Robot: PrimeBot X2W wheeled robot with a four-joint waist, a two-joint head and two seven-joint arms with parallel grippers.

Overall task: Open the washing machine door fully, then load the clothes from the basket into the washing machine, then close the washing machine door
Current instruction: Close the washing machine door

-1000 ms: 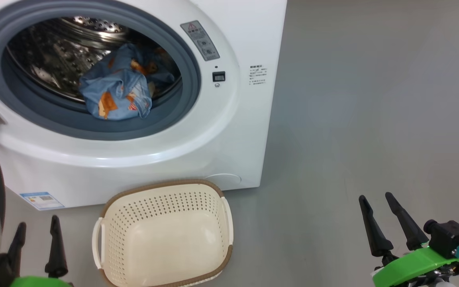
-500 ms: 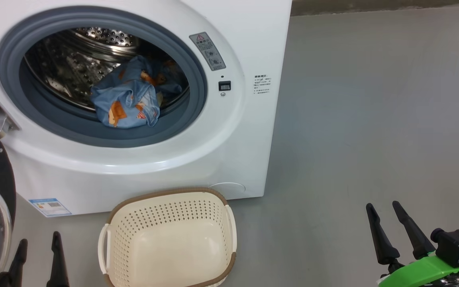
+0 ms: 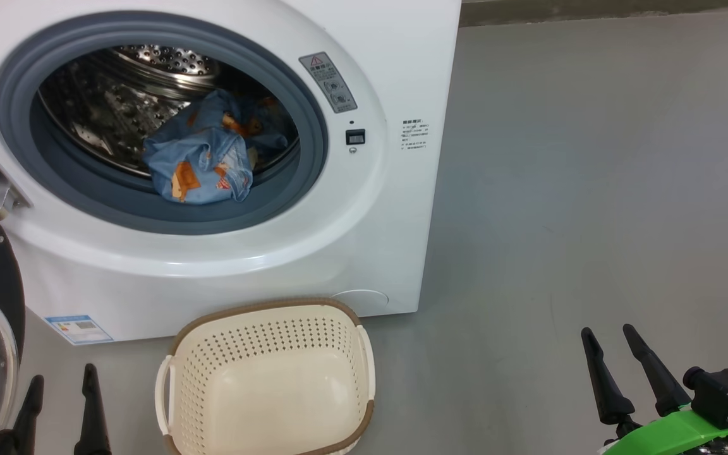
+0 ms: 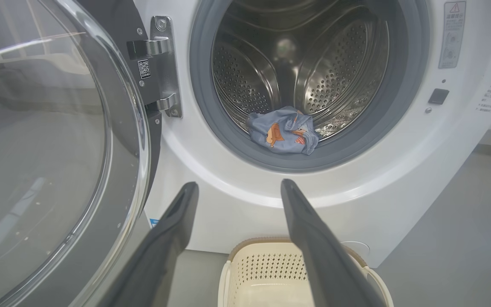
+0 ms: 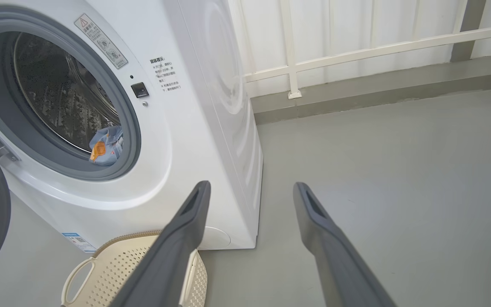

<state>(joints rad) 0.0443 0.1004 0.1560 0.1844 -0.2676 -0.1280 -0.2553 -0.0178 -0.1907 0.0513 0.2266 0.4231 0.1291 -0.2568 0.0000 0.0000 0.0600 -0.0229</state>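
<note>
So, over the last second the head view slid a little (camera move, not the scene). The clothes (image 3: 200, 158) sit in the same spot at the front lip of the drum (image 3: 149, 82), and the basket (image 3: 263, 304) on the floor (image 3: 591, 158) before the washer (image 3: 376, 208) is empty. Reads as loading done, only closing left. The door (image 4: 58, 149) hangs wide open on the hinge side, with nothing touching it.

Left gripper (image 3: 62, 374): fingers apart, holding nothing, low beside the door, pointing at the drum opening. Right gripper (image 3: 606, 328): also spread and empty, well off to the right over bare floor. My guess: the left arm is nearer for swinging the door shut.
</note>
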